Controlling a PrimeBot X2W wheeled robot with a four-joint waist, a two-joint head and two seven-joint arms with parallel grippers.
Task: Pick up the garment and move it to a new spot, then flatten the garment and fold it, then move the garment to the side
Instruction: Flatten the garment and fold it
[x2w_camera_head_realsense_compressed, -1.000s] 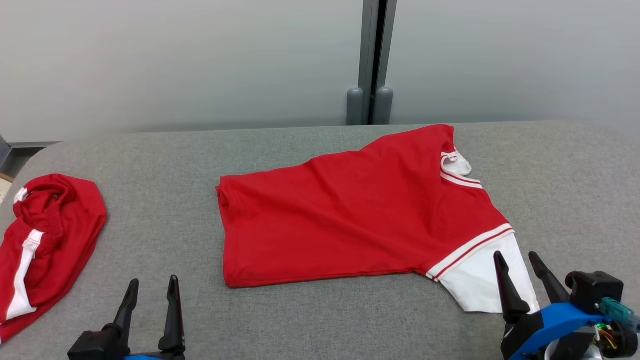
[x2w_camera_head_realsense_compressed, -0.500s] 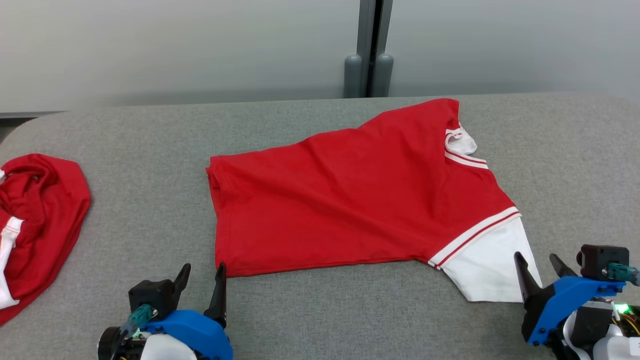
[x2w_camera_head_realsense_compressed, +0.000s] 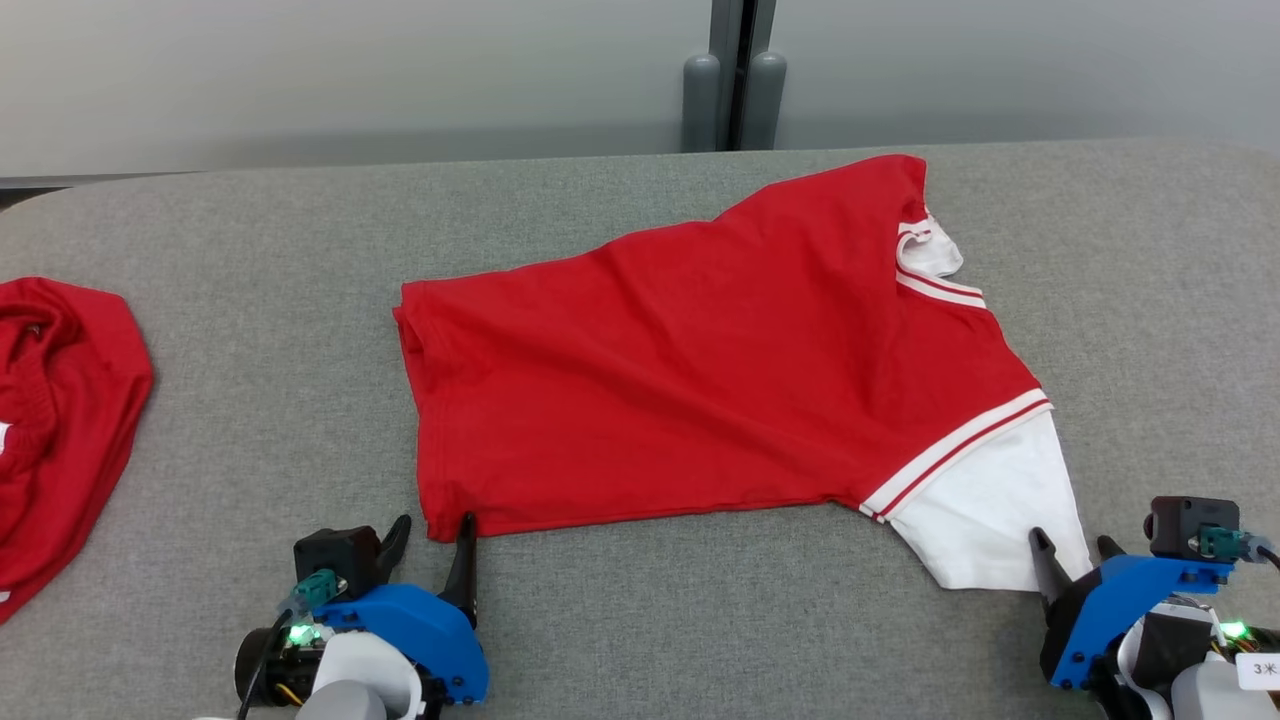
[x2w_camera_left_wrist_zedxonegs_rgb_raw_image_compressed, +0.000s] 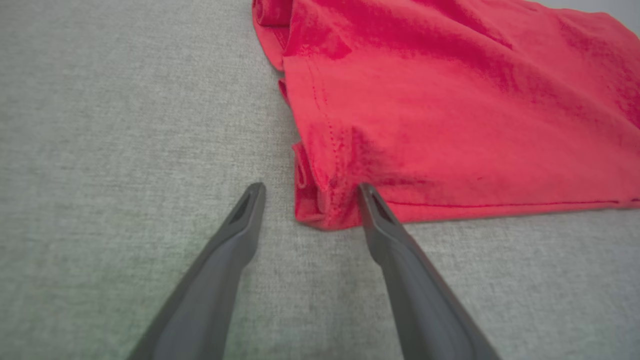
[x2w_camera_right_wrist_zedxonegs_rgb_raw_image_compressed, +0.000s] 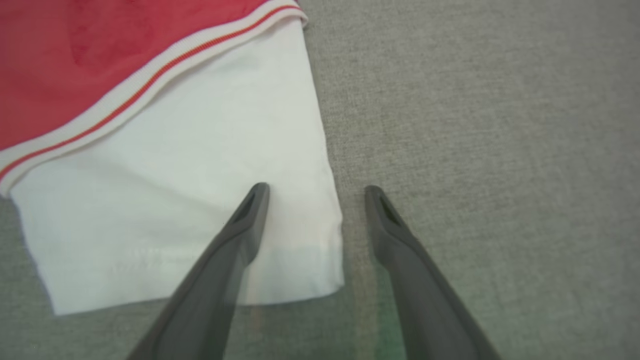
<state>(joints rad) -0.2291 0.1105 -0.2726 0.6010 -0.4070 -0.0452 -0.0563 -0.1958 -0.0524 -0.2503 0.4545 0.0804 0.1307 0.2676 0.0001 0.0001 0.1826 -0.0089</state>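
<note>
The garment (x2w_camera_head_realsense_compressed: 700, 370) is a red shirt with a white sleeve (x2w_camera_head_realsense_compressed: 985, 510), lying mostly flat on the grey table (x2w_camera_head_realsense_compressed: 250, 300). My left gripper (x2w_camera_head_realsense_compressed: 433, 524) is open at the shirt's near-left hem corner. In the left wrist view that folded corner (x2w_camera_left_wrist_zedxonegs_rgb_raw_image_compressed: 320, 205) sits between the fingertips of the left gripper (x2w_camera_left_wrist_zedxonegs_rgb_raw_image_compressed: 310, 187). My right gripper (x2w_camera_head_realsense_compressed: 1072, 542) is open at the sleeve's near-right corner. In the right wrist view the right gripper (x2w_camera_right_wrist_zedxonegs_rgb_raw_image_compressed: 316, 187) straddles the edge of the white sleeve (x2w_camera_right_wrist_zedxonegs_rgb_raw_image_compressed: 175, 190), its left finger over the cloth. Neither gripper holds anything.
A second red garment (x2w_camera_head_realsense_compressed: 50, 420) with white trim lies bunched at the table's left edge. Behind the table stands a pale wall with two grey posts (x2w_camera_head_realsense_compressed: 730, 90). Bare grey table surface lies on both sides of the shirt and in front of it.
The head camera has tilted down, shifting the whole picture. My left gripper has moved right to the shirt's hem corner. My right gripper has settled at the sleeve's corner. Both stay open.
</note>
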